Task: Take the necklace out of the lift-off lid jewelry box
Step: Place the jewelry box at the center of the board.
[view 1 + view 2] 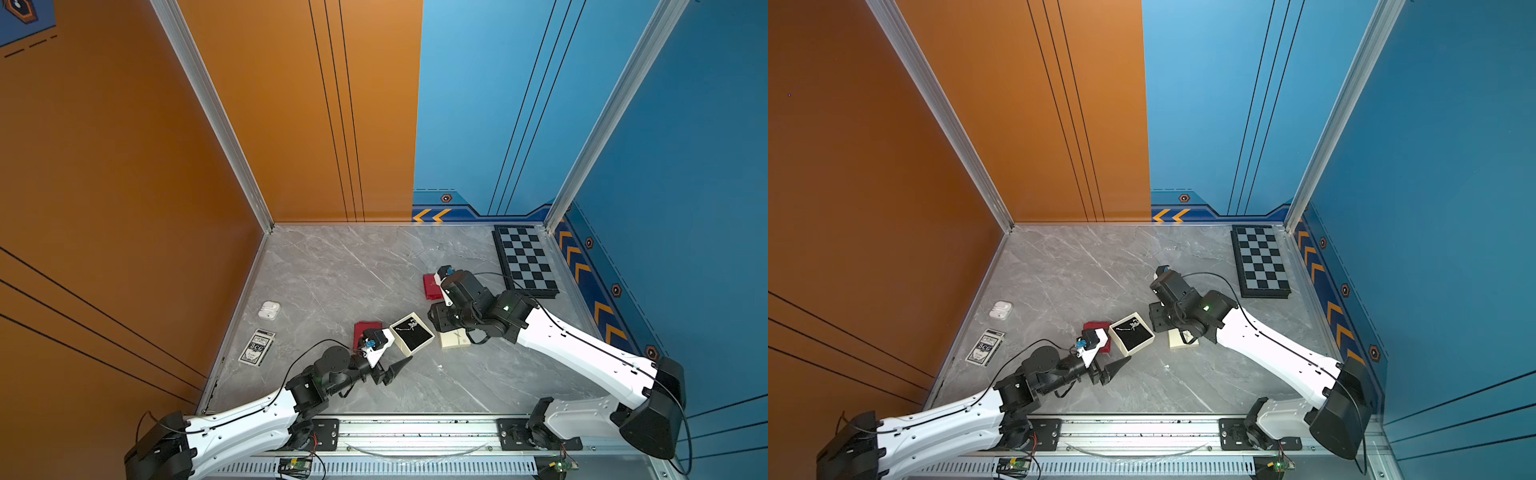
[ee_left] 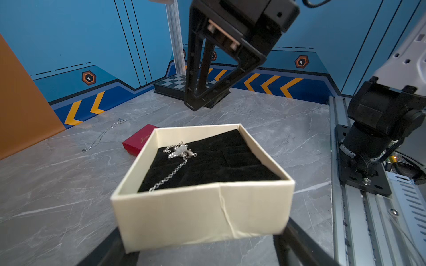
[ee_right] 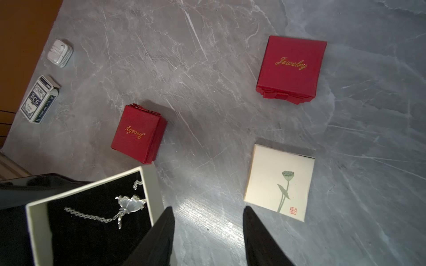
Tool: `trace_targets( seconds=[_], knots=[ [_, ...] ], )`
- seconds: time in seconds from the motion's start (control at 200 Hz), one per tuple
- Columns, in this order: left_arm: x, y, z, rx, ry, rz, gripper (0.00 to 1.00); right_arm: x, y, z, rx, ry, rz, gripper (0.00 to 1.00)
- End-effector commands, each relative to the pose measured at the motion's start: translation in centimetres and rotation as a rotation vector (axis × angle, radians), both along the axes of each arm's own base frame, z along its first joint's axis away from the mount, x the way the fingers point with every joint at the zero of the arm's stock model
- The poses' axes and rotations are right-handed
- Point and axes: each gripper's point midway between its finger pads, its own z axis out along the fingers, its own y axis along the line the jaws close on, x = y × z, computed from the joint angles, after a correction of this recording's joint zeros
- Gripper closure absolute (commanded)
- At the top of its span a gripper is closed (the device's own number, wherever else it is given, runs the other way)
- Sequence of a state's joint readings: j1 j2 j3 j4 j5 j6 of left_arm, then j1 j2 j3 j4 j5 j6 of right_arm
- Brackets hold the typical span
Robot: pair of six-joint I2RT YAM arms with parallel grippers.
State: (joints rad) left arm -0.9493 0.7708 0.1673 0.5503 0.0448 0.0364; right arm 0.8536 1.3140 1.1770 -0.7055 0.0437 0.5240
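Left gripper clamped wide on the cream box, probably lifted a bit, necklace lying inside on black foam, right gripper just beside, jaws partway apart, empty, lid flat on table

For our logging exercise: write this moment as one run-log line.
lid: off | necklace: inside box | left gripper: holds box | right gripper: open, empty
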Motion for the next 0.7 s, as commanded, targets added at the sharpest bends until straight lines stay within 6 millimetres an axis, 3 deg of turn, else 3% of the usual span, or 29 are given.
trace_targets(
  seconds=[0.0, 0.255, 0.696],
  knots=[
    [0.4, 0.3, 0.1, -0.009, 0.001, 0.022, 0.3, -0.9, 0.6, 1.3, 0.026, 0.002, 0.033, 0.53],
    [0.4, 0.3, 0.2, -0.011, 0.0, 0.023, 0.3, -1.7, 2.2, 0.8, 0.031, 0.016, 0.079, 0.62],
    [0.2, 0.4, 0.3, -0.016, -0.005, 0.021, 0.3, -1.9, 3.3, -0.7, 0.029, 0.05, 0.103, 0.69]
  ],
)
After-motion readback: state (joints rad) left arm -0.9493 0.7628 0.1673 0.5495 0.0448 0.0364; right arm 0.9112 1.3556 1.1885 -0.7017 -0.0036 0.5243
